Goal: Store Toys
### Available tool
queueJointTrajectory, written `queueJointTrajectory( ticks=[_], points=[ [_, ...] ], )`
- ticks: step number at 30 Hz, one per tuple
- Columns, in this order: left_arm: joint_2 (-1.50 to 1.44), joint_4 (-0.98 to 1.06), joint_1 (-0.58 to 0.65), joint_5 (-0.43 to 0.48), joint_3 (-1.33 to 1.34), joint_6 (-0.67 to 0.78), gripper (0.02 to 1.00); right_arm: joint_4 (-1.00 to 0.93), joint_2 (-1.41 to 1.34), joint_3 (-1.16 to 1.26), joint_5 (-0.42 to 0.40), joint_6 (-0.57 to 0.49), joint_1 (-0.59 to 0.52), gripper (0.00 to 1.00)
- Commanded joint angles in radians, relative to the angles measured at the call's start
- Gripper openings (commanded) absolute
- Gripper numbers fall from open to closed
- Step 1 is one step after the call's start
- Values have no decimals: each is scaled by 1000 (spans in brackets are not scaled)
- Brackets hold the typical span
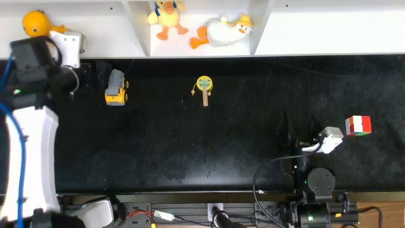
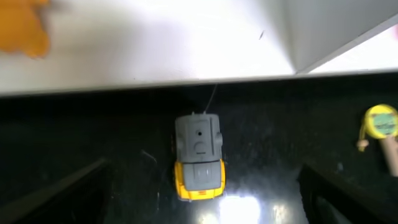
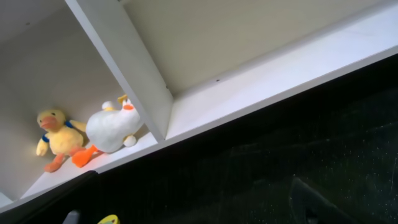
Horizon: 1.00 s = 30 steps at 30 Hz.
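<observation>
near edge of the black surface (image 1: pixel 190 158): right tool (image 3: pixel 194 180), fingers spread wide, grasping nothing; a red, white and green cube (image 1: pixel 357 125) lies near it. close to the shelf: left tool (image 2: pixel 204 167), likewise released, with a small yellow toy truck with a grey plastic body (image 1: pixel 115 87) in line between its parted fingers, untouched; the truck stands upright on its wheels, grey end toward the shelf. to its right, well apart, a round yellow rattle on a wooden handle (image 1: pixel 204 88). far edge: white compartmented shelf (image 1: pixel 316 38). its left compartment holds an orange duck (image 1: pixel 37 24); the middle compartment holds a yellow plush duck (image 1: pixel 168 18) and a white plush duck (image 1: pixel 221 31), side by side.
</observation>
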<state>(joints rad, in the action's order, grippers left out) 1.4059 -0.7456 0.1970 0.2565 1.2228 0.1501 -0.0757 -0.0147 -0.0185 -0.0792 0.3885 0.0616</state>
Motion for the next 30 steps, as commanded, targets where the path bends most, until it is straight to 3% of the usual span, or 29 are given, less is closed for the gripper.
queueJointTrajectory(
  ticks=[1,6,11,17,30],
  points=[
    [61,27,-114,-239,-39,-126,956,5,11,14,-7,0,8,996],
    [108,36,-199,-394,-41,-194,978,5,11,14,-7,0,8,996],
    [145,66,-201,-388,-75,-224,985,5,11,14,-7,0,8,996],
    [151,204,-201,-317,-181,-227,1000,5,11,14,-7,0,8,996],
    [151,286,-196,-299,-312,-227,1000,5,11,14,-6,0,8,996]
  ],
)
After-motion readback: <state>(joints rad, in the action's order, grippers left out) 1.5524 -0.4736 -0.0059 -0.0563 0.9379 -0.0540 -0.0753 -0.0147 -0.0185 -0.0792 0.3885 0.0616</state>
